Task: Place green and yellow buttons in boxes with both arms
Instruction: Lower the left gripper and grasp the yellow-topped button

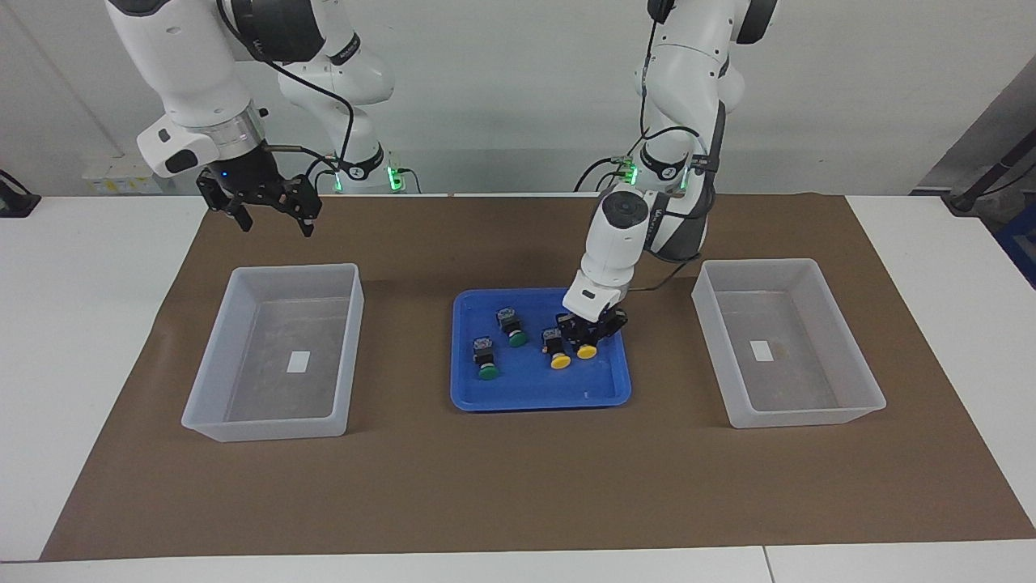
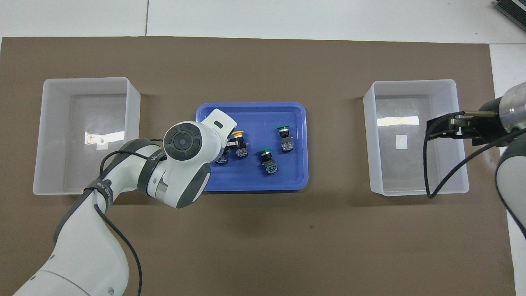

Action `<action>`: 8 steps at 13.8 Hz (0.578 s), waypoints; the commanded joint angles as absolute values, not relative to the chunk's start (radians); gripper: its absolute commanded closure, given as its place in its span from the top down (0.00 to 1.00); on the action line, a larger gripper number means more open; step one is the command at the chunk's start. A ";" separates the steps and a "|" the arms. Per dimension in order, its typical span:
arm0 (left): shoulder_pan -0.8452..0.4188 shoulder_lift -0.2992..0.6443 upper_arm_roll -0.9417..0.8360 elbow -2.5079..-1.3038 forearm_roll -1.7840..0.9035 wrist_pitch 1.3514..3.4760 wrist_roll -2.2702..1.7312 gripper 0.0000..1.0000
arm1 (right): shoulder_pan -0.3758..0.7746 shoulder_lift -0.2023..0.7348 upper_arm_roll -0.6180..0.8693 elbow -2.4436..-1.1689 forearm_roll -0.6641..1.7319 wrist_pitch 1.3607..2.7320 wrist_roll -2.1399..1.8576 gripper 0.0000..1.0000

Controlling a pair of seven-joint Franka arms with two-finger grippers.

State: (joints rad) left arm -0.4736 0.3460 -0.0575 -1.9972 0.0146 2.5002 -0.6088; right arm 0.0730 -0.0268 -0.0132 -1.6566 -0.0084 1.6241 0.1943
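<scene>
The right arm's black two-finger gripper [image 1: 261, 212] waits with fingers spread, empty, over the brown paper mat [image 1: 518, 486]. A translucent plastic box [image 1: 275, 350] with a white label on its floor sits toward that arm's end. In the glossy blue plastic tray [image 1: 541, 397] lie two green-capped buttons [image 1: 486, 359], [image 1: 511, 325] and a yellow-capped button [image 1: 555, 348]. The left arm's black gripper [image 1: 593, 330] is clenched on the second yellow-capped button [image 1: 586, 346], which is in the tray. A matching translucent box [image 1: 785, 343] follows. No writing is legible.
</scene>
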 commanded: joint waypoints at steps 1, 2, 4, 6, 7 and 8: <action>-0.471 0.344 -0.052 -1.996 0.029 2.493 -0.614 0.00 | 0.071 -0.043 -0.012 -1.675 0.012 1.628 0.207 1.00; -0.471 0.345 -0.052 -1.977 0.031 2.476 -0.612 0.00 | 0.071 -0.043 -0.012 -1.675 0.012 1.628 0.207 1.00; -0.453 0.353 -0.054 -1.896 0.031 2.384 -0.611 0.00 | 0.066 -0.043 -0.014 -1.672 0.012 1.621 0.207 1.00; -0.420 0.350 -0.055 -1.818 0.031 2.291 -0.607 0.00 | 0.055 -0.051 -0.014 -1.680 0.012 1.600 0.207 1.00; -0.405 0.344 -0.055 -1.787 0.031 2.248 -0.603 0.00 | 0.061 -0.049 -0.014 -1.680 0.012 1.592 0.207 1.00; -0.387 0.338 -0.055 -1.752 0.028 2.203 -0.600 0.00 | 0.063 -0.049 -0.012 -1.678 0.012 1.592 0.210 1.00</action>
